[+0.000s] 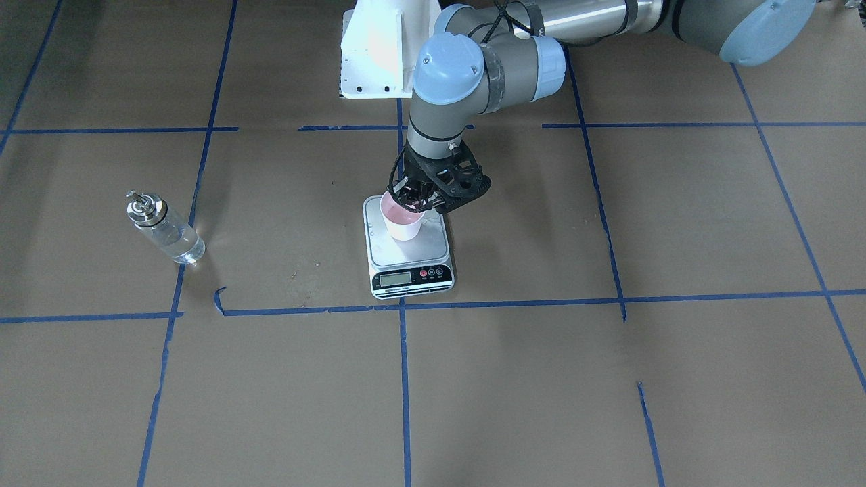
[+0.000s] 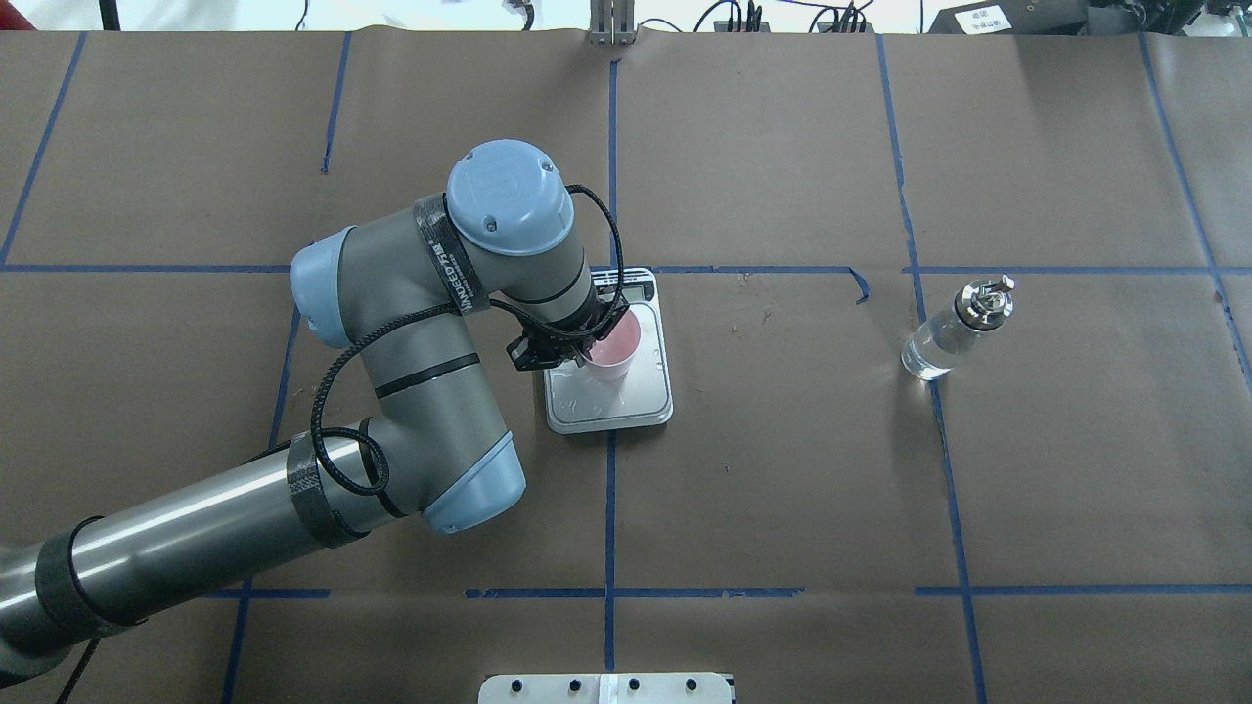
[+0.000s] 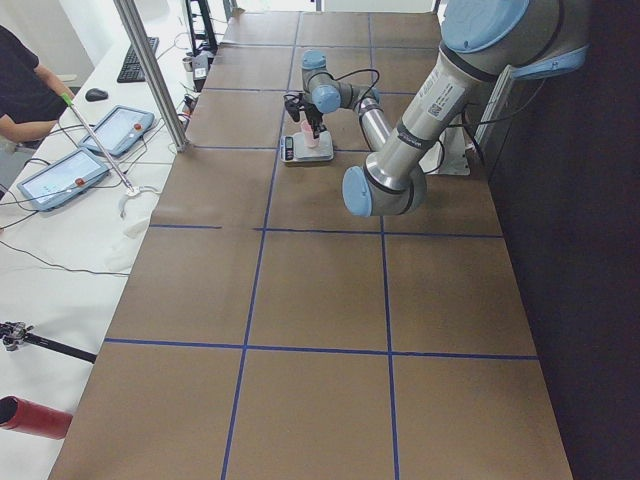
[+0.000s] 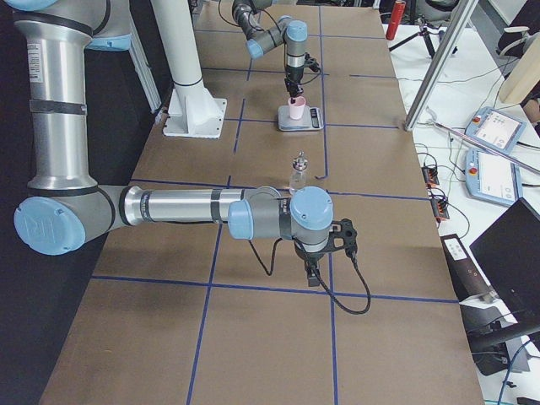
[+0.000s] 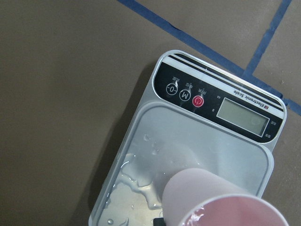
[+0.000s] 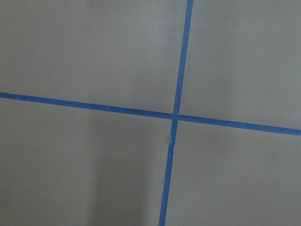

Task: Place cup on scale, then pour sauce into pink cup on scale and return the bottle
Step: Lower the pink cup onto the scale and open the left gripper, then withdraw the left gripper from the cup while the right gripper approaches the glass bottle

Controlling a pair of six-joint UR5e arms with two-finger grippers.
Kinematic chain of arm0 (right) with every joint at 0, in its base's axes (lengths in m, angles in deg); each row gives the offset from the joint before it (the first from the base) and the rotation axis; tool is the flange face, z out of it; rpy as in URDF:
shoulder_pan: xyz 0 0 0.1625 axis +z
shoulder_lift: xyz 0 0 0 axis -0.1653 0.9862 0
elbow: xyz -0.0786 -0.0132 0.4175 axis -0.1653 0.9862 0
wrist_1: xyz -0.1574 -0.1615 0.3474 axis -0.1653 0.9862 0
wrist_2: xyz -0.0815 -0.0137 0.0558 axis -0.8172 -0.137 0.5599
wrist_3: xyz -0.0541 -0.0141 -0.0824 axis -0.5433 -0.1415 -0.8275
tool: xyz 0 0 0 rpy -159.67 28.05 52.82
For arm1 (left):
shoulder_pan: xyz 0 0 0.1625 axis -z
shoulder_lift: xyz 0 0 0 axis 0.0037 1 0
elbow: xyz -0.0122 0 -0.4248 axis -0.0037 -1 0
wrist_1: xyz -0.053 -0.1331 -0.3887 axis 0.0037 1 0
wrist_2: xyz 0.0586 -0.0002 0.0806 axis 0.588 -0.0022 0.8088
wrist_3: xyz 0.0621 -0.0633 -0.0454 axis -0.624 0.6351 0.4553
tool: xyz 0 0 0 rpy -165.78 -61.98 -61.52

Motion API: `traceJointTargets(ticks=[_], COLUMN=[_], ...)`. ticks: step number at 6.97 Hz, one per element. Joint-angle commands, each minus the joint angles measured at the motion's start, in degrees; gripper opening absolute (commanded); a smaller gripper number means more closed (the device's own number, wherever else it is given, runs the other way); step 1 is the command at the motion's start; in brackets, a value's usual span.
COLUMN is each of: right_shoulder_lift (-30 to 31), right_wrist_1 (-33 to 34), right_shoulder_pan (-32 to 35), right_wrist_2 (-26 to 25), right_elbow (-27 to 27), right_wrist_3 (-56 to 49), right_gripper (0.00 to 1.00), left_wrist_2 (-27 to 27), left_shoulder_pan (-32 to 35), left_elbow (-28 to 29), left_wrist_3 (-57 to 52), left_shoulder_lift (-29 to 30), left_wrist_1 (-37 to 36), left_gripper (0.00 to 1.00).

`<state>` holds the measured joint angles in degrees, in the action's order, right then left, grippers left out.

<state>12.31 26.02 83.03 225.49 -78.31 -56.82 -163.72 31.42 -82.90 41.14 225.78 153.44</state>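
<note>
The pink cup (image 1: pixel 404 224) stands on the scale's silver plate (image 1: pixel 433 245), near its back half. My left gripper (image 1: pixel 413 197) reaches down over the cup's rim and looks shut on it. In the overhead view the cup (image 2: pixel 613 349) sits beside the gripper (image 2: pixel 577 349) on the scale (image 2: pixel 606 413). The left wrist view shows the cup (image 5: pixel 221 197) close up over the wet plate (image 5: pixel 202 136). The glass bottle (image 1: pixel 164 228) with its metal spout (image 2: pixel 954 328) stands upright, apart from both arms. My right gripper (image 4: pixel 313 275) hangs over bare table; I cannot tell if it is open.
Clear liquid is puddled on the scale plate (image 5: pixel 131 183) next to the cup. Blue tape lines (image 6: pixel 176 115) grid the brown table. A white robot base (image 1: pixel 375 51) stands behind the scale. Operators' tablets (image 3: pixel 60 175) lie beyond the table edge.
</note>
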Motion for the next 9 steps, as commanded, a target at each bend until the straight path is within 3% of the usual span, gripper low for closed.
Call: traceJointTargets(ticks=[1,4,5,7,9], right_shoulder_lift=[0.0,0.0,0.26,3.58,4.74], right_wrist_1=[0.01,0.1,3.75,16.12,17.07], right_shoulder_pan=[0.0,0.0,0.0,-3.57,-11.82], right_wrist_2=[0.0,1.39,3.32,2.91,2.47], right_elbow=[0.13,-0.83,-4.93,-24.63,-36.3], right_wrist_3=[0.08,0.25,4.0,14.36,32.76], right_gripper=[1.0,1.0,1.0,1.0,1.0], left_wrist_2=[-0.06,-0.14,-0.32,-0.49,-0.58], left_shoulder_pan=[0.01,0.62,2.02,4.75,9.13], left_elbow=[-2.52,-8.32,-11.57,-17.02,-19.93], left_wrist_3=[-0.64,-1.26,-5.0,-11.52,-18.98], left_shoulder_lift=[-0.74,-1.71,-1.72,-6.08,-10.04], left_wrist_1=[1.13,-0.35,-4.45,-6.43,-6.52], left_gripper=[1.0,1.0,1.0,1.0,1.0])
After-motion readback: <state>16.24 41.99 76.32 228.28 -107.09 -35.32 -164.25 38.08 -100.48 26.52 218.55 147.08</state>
